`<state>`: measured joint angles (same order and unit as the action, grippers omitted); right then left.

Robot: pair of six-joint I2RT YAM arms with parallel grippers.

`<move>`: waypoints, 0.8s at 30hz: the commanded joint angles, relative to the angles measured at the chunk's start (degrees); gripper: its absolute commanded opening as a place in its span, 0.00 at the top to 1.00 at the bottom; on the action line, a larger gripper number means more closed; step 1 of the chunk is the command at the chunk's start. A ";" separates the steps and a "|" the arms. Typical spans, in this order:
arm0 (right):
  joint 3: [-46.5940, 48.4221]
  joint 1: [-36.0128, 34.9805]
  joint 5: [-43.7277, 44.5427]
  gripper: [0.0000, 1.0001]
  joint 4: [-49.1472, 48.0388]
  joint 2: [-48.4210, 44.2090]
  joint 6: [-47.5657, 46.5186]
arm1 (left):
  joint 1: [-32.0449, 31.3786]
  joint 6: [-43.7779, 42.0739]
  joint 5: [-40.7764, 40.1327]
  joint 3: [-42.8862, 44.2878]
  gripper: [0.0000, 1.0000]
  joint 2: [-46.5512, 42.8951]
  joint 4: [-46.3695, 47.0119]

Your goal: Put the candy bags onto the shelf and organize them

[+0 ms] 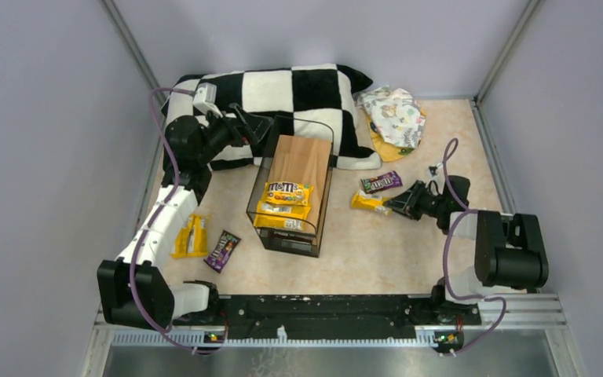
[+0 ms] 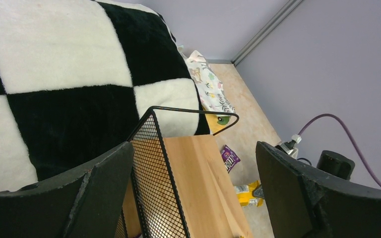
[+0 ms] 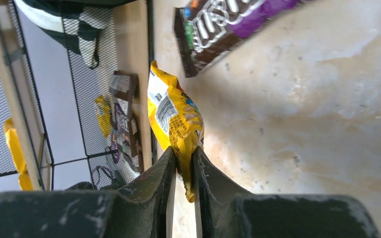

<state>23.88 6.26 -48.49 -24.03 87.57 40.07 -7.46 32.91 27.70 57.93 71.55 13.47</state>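
The shelf [image 1: 298, 161] stands mid-table with three yellow candy bags [image 1: 286, 193] on the near end of its wooden top. My left gripper [image 1: 257, 126] is open at the shelf's far left corner. In the left wrist view the mesh side [image 2: 154, 183] and board [image 2: 206, 178] lie between its fingers [image 2: 99, 188]. My right gripper [image 1: 395, 204] is shut on a yellow bag [image 3: 174, 115], also seen from above [image 1: 367, 202], low over the table right of the shelf. A purple bag [image 1: 381, 182] lies just beyond it. Two yellow bags [image 1: 191, 236] and a purple one [image 1: 222, 250] lie at the left.
The checkered pillow [image 1: 283, 90] lies against the back wall behind the shelf. The cartoon-print cloth [image 1: 392, 116] is at the back right. Several bags show inside the shelf's lower level [image 3: 121, 124]. Grey walls close in both sides.
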 commanded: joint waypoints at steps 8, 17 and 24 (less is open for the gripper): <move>7.17 -1.02 0.10 0.95 14.82 -18.89 1.42 | 0.33 -0.03 0.93 0.34 0.01 0.08 2.97; 19.65 -11.37 2.40 0.95 13.54 -23.66 12.11 | 0.35 0.23 1.19 0.30 0.01 0.00 3.05; 31.26 -23.27 6.51 0.96 9.80 -14.50 15.26 | 0.34 0.23 1.30 0.43 0.01 0.02 3.02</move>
<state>49.12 -12.14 -44.62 -9.39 68.31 51.81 -7.46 32.95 27.99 57.93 71.77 13.54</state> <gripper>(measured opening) 0.054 0.987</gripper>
